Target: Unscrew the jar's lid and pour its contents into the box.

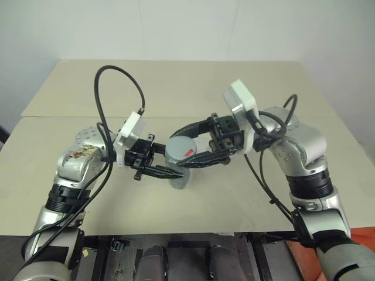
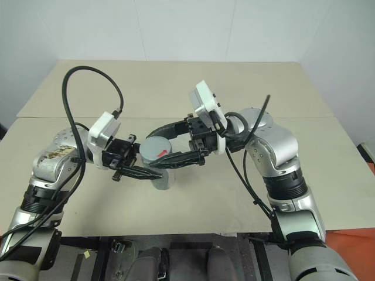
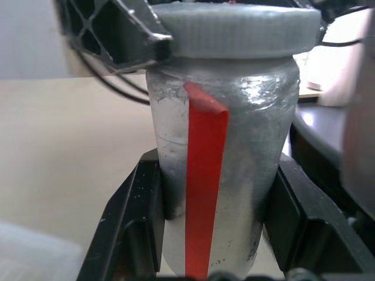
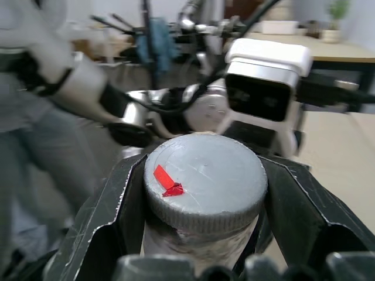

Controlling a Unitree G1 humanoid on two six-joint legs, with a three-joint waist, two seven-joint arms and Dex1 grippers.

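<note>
Head cams look down; wrist cams close on jar (image 3: 222,175).

jar (image 3: 222,170) base: cut off | person (image 4: 35,117): blurred

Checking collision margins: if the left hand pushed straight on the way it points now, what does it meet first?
The left hand is already shut on the jar, so the jar blocks it at once. Beyond the jar lies the right hand, clamped on the lid; depth there is unclear.

The jar (image 3: 234,175) is silvery-grey with a vertical red stripe; the lid (image 4: 205,181) is grey, a red mark at nine o'clock; the worktop (image 1: 176,88) is beige.
</note>
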